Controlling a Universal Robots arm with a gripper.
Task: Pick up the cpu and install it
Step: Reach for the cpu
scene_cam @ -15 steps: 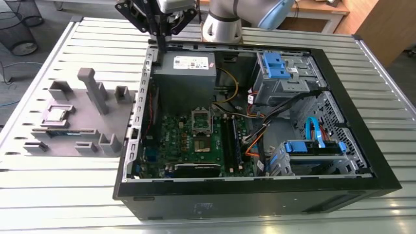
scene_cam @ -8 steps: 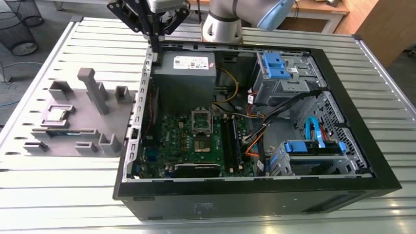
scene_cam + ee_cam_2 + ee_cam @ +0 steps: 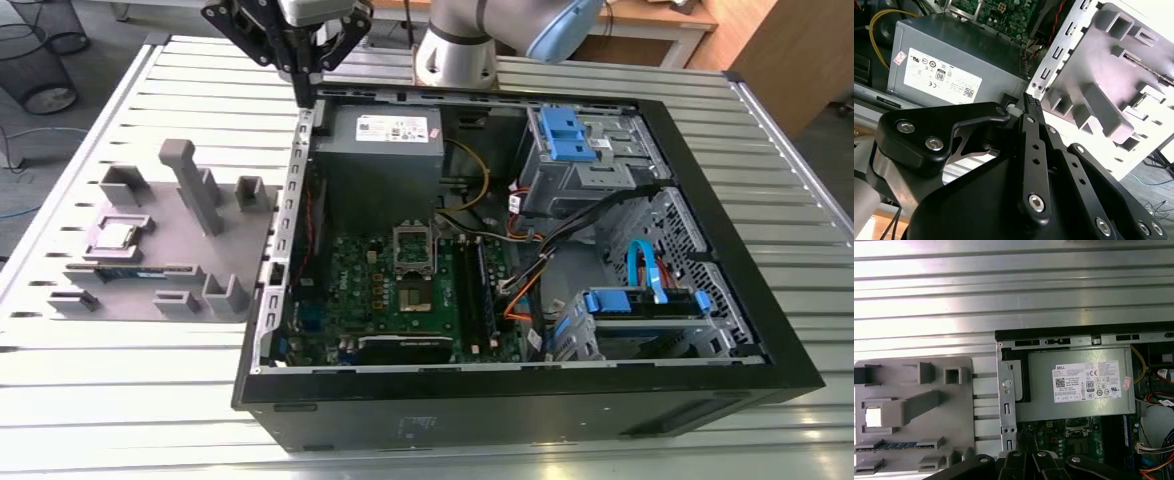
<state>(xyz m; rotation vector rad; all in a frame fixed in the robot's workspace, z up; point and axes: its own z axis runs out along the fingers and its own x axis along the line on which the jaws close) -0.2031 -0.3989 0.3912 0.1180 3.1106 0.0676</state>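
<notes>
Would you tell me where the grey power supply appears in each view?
Exterior view: the power supply fills the far corner of the case, toward the exterior view's left.
First wrist view: the power supply lies label-up just inside the case wall.
Second wrist view: the power supply, across that wall from the grey moulded tray.
Shared landmark: that tray.

Your black metal pincer sits in the foreground, fingers pressed together on nothing, its tip by the corner of the grey power supply box with a white label. Just beside that you see the perforated silver case wall, then the grey moulded tray. A green circuit board lies beyond the box.
</notes>
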